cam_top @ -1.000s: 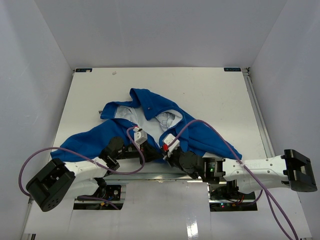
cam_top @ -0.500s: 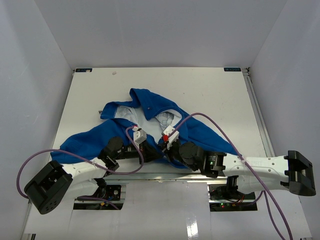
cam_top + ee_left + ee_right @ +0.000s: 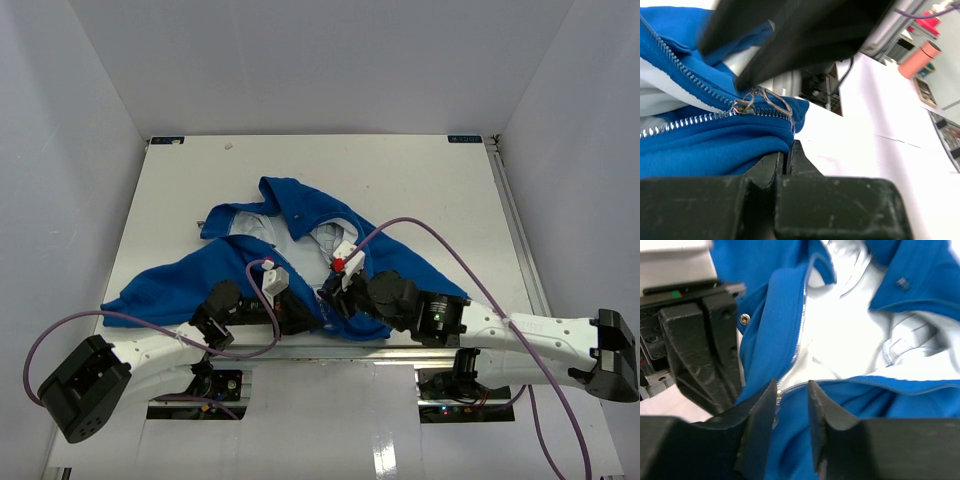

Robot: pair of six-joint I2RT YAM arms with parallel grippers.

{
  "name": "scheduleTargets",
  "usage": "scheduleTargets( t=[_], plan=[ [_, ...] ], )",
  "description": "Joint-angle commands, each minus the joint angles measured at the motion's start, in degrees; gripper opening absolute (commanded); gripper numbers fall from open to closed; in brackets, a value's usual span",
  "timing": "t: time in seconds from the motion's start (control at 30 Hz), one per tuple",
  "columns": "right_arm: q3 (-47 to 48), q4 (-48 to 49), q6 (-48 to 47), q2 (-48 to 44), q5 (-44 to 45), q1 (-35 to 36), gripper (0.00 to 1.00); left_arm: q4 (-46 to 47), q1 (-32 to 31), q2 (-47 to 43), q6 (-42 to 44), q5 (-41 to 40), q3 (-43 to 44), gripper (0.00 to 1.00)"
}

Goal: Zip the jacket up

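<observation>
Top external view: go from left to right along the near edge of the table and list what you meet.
left arm's black joint housing → left wrist camera → right wrist camera → right arm's black joint housing

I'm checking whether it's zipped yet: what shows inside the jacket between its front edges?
Pale grey-white lining shows inside the jacket, between two separated zipper rows; the slider sits at the bottom hem. Whatever lies under the jacket is covered by the cloth.
</observation>
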Motion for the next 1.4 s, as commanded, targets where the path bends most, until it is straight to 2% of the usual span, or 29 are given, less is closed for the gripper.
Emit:
scheduleTargets(
  t=[0.0, 0.1, 0.17, 0.27, 0.4, 0.57, 0.77, 0.97, 1.1, 1.37],
  plan=[
    [-0.4, 1.2, -6.2, -6.6, -3.7, -0.6, 0.43, 3.3, -0.7, -1.4, -2.1, 4.9, -1.0, 0.0],
    [-5.5, 6.9, -17.8, -10.7, -13.1, -0.6, 0.49, 4.1, -0.6, -1.2, -2.6, 5.2, -1.0, 0.0],
    [-7.1, 9.7, -22.5, -11.8, -15.8, -0.6, 0.52, 4.9, -0.6, -0.9, -3.0, 5.6, -1.0, 0.0],
    [-7.1, 6.8, -30.3, -12.5, -18.7, -0.7, 0.54, 4.7, -0.5, -1.2, -2.9, 6.2, -1.1, 0.0],
    [-12.8, 10.6, -36.9, -17.1, -22.7, -0.6, 0.56, 3.7, -0.5, -2.3, -2.1, 6.5, -1.3, 0.0],
    [-16.7, 10.4, -39.2, -21.2, -26.6, -0.6, 0.58, 3.5, -0.4, -2.5, -2.1, 7.0, -1.4, 0.0],
    [-14.9, 9.7, -40.0, -18.5, -27.6, -0.6, 0.61, 4.8, -0.4, -1.8, -2.5, 7.7, -1.1, 0.0],
    [-15.8, 12.6, -40.4, -16.5, -27.6, -0.6, 0.6, 4.6, -0.4, -2.3, -2.4, 7.8, -1.2, 0.0],
    [-16.4, 15.1, -40.4, -16.2, -27.3, -0.6, 0.57, 4.8, -0.4, -2.2, -2.4, 7.8, -1.3, 0.0],
    [-16.7, 17.0, -39.4, -14.8, -24.4, -0.6, 0.42, 5.8, -0.4, -1.9, -2.8, 7.8, -1.8, 0.0]
  ],
)
